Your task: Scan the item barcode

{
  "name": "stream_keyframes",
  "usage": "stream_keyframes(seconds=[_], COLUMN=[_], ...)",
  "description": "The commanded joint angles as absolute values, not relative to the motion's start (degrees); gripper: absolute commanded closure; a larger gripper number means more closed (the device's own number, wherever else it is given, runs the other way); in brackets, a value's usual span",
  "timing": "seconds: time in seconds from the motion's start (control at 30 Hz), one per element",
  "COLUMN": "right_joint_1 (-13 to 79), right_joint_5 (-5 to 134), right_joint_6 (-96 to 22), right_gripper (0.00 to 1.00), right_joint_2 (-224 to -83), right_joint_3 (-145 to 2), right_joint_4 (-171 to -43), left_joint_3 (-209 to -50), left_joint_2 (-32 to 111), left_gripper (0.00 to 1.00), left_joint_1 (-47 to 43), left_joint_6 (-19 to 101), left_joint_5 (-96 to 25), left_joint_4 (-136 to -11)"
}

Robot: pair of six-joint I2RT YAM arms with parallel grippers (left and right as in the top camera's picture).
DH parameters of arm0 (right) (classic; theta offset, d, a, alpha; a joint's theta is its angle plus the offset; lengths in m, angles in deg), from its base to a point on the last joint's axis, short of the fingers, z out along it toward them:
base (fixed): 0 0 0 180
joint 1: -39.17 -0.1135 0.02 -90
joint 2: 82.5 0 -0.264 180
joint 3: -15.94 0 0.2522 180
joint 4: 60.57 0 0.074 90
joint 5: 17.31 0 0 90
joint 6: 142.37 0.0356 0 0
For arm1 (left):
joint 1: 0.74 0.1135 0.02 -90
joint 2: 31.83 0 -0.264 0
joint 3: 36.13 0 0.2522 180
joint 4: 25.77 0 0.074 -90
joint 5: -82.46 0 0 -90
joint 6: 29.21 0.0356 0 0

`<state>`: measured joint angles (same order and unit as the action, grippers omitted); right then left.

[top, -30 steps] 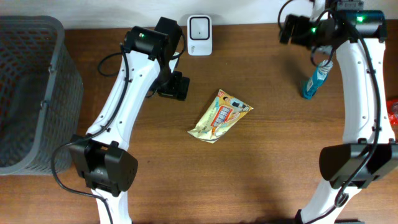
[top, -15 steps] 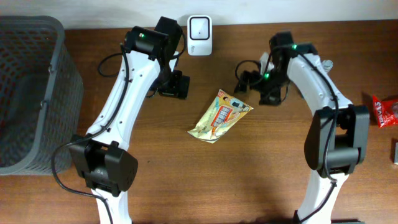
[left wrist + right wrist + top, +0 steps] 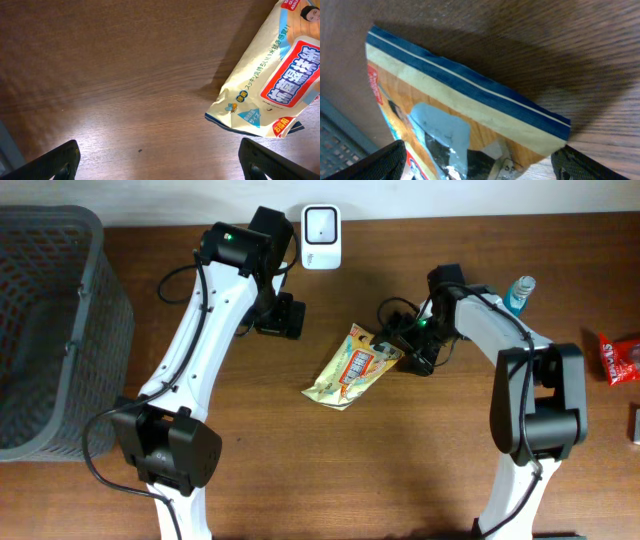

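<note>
The item, a yellow snack packet (image 3: 355, 366) with red lettering, lies flat mid-table. Its barcode shows in no view. The white scanner (image 3: 321, 223) stands at the table's back edge. My right gripper (image 3: 405, 346) is open at the packet's upper right corner. In the right wrist view, the packet's blue-striped end (image 3: 470, 95) lies between the spread fingers (image 3: 385, 160) of the right gripper (image 3: 482, 169). My left gripper (image 3: 283, 317) hovers open left of the packet. In the left wrist view only bare wood lies between its fingertips (image 3: 60, 159), and the packet (image 3: 280, 75) is at the upper right.
A grey mesh basket (image 3: 50, 330) fills the left side. A blue bottle (image 3: 518, 292) stands behind the right arm. A red packet (image 3: 620, 358) and a dark object (image 3: 636, 423) lie at the right edge.
My right arm has swung from the far right back corner leftward and down to the packet's upper right corner, and its jaws have narrowed slightly. The left arm has not moved.
</note>
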<state>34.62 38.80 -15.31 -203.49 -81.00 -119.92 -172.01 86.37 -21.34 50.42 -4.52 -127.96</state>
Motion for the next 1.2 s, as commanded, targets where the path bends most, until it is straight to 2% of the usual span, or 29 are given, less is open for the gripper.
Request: stream_keyframes(seconds=[0.0,0.07,0.1,0.13,0.17,0.23,0.27,0.4,0.43,0.47,0.5,0.63,0.87,1.03,1.17], right_joint_1=[34.62,34.64,34.64,34.68,34.73,34.79,34.79,34.73,34.75,34.79,35.03,36.21,37.37,37.33,37.33], right_joint_5=[38.63,38.85,38.87,38.82,38.82,38.85,38.82,38.61,38.63,38.63,38.61,38.32,35.0,41.45,45.14], right_joint_6=[-10.94,-11.01,-12.23,-13.37,-14.61,-17.3,-18.31,-23.47,-23.68,-23.68,-23.71,-23.66,-16.47,-8.45,-6.99], right_gripper=[0.27,0.49,0.77,0.92,0.96,0.96,0.96,0.96,0.96,0.96,0.96,0.96,0.96,0.96,0.96], right_joint_2=[-203.8,-204.02,-203.99,-203.99,-203.97,-203.38,-202.94,-199.56,-198.7,-197.68,-196.15,-191.99,-188.52,-188.63,-188.74], right_joint_3=[-77.78,-77.78,-77.83,-77.98,-78.11,-79.14,-79.71,-84.19,-85.24,-86.31,-87.64,-91.53,-93.39,-93.39,-93.34], right_joint_4=[-114.74,-114.5,-114.32,-114.17,-114.21,-115.61,-116.38,-119.63,-120.31,-120.68,-120.66,-120.66,-120.55,-123.28,-125.23], left_joint_3=[-171.73,-171.73,-171.73,-171.71,-171.66,-171.51,-171.25,-168.39,-167.21,-165.85,-164.34,-159.08,-153.0,-151.32,-151.43], left_joint_2=[87.0,87.0,87.09,87.13,87.2,87.22,87.22,87.22,87.22,87.22,87.22,87.24,87.24,87.24,86.52], left_gripper=[0.01,0.0,0.11,0.21,0.34,0.52,0.51,0.37,0.31,0.21,0.02,0.01,0.01,0.01,0.01], left_joint_1=[-21.19,-21.19,-21.27,-21.47,-21.64,-22.04,-22.32,-23.81,-24.25,-24.57,-24.79,-24.81,-25.16,-27.72,-31.15], left_joint_6=[49.7,49.7,49.7,49.7,49.72,50.61,52.82,62.31,62.4,62.37,62.37,64.95,83.68,83.6,72.6], left_joint_5=[-4.73,-4.76,-4.76,-4.76,-4.84,-6.96,-9.3,-21.69,-23.07,-23.42,-23.6,-29.96,-58.33,-54.87,-33.74], left_joint_4=[-128.35,-128.5,-128.59,-128.74,-128.9,-129.94,-130.29,-130.67,-130.45,-129.99,-129.31,-126.1,-117.73,-113.27,-108.74])
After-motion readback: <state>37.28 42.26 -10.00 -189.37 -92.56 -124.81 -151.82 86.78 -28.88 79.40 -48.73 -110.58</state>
